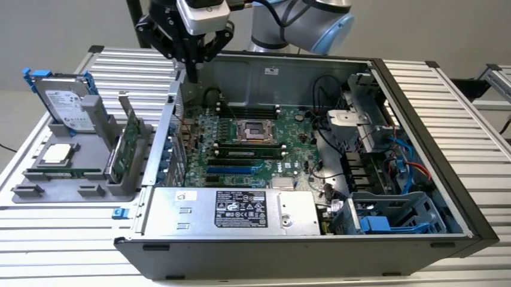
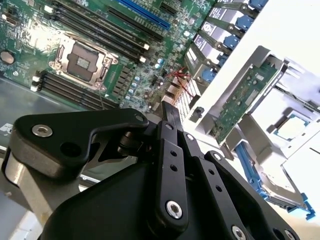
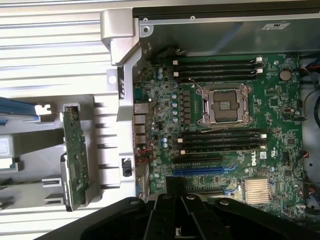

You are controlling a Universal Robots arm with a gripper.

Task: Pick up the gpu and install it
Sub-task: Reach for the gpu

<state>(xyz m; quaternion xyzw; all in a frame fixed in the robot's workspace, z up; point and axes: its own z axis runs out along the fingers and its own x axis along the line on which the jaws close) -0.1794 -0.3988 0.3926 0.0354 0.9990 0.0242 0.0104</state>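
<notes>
The gpu stands on edge in a grey holder at the exterior view's left, outside the open computer case. Its green board shows in the first wrist view and in the second wrist view. My gripper hangs over the case's back left corner, above the wall between the holder and the motherboard. It is apart from the gpu. Its black fingers are shut with nothing in them, as both wrist views show. A blue slot lies on the motherboard.
A hard drive with a blue frame and a processor chip sit in the same holder. Inside the case are the power supply, a drive cage and loose cables. Ribbed metal table surrounds everything.
</notes>
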